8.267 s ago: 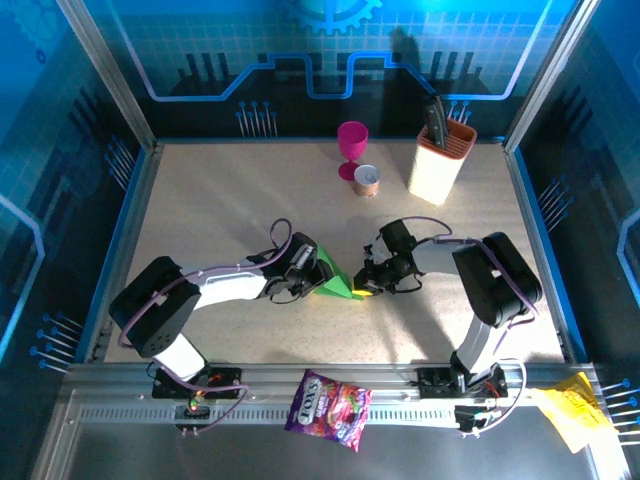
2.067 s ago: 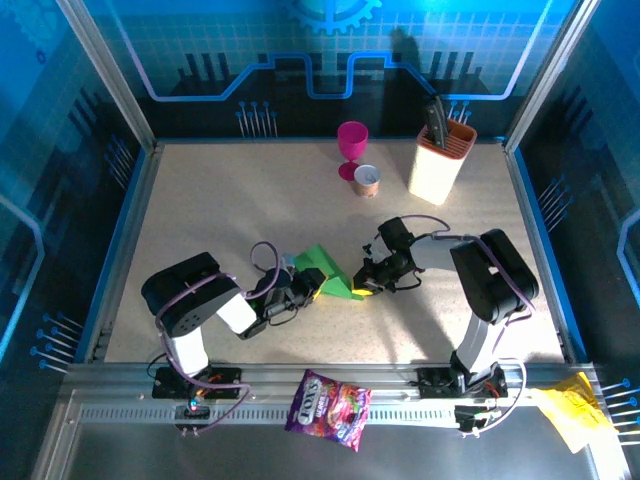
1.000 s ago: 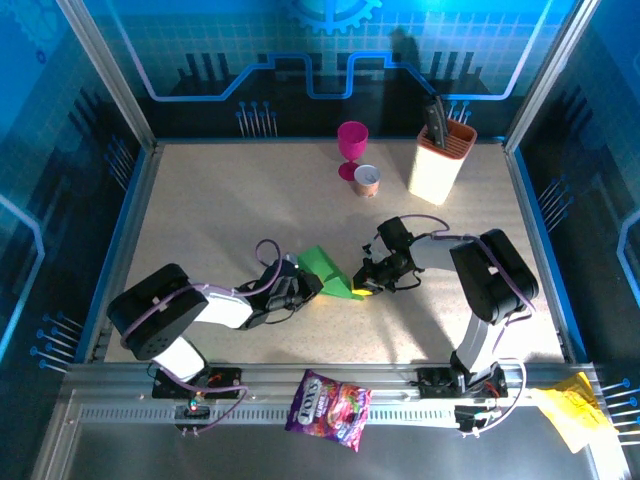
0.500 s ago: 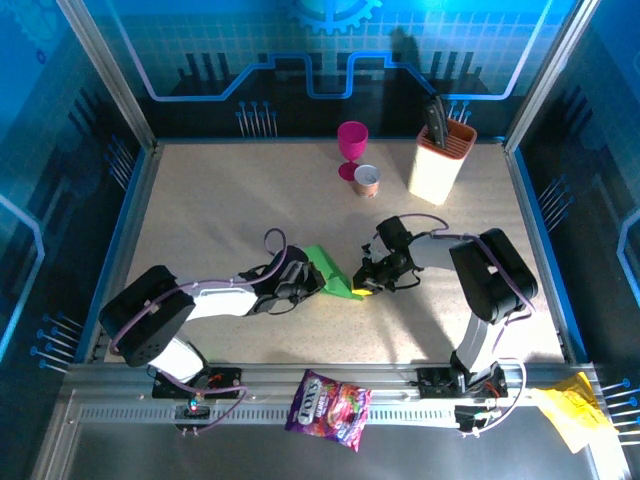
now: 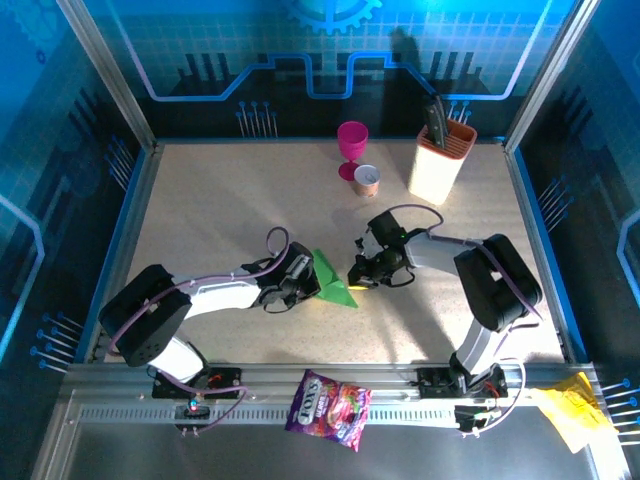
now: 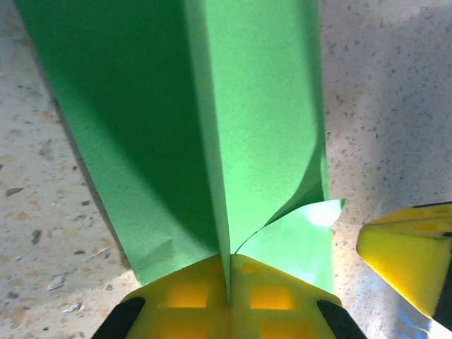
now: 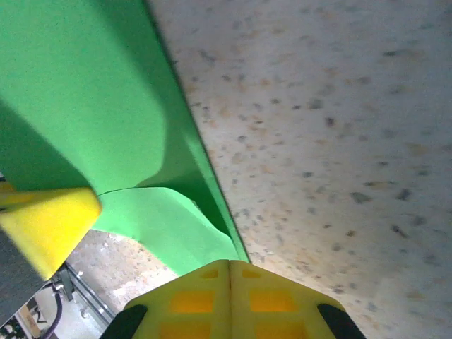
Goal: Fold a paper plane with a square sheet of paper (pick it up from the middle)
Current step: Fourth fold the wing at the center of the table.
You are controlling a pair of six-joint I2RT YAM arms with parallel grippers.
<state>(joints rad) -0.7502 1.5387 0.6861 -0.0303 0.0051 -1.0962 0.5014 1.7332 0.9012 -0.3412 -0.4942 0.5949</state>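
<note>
The square sheet of bright green paper point(image 5: 334, 281), already creased into a narrow pointed wedge with a raised centre fold, lies on the speckled beige table point(image 5: 200, 210), well nearer the arm bases than the magenta plastic goblet point(image 5: 351, 146) and almost straight in front of it. The left gripper point(image 5: 303, 285) meets the paper on the left arm's side of the goblet's line. Its yellow pads point(image 6: 191, 296) are closed on the fold's end, the crease running into the seam between them, which I judge pins the ridge so the layers cannot spring apart. The right gripper point(image 5: 362, 277), on the opposite side, has its jaws pressed together at the paper's long edge, apparently empty and moving just clear of it. Its yellow fingertip point(image 6: 409, 247) sits just beside the paper in the left wrist view, so the two work closely. Just beside the goblet stands a small metal tin point(image 5: 367, 180), and further toward the right arm's side a cream and orange knife block point(image 5: 440, 160)
</note>
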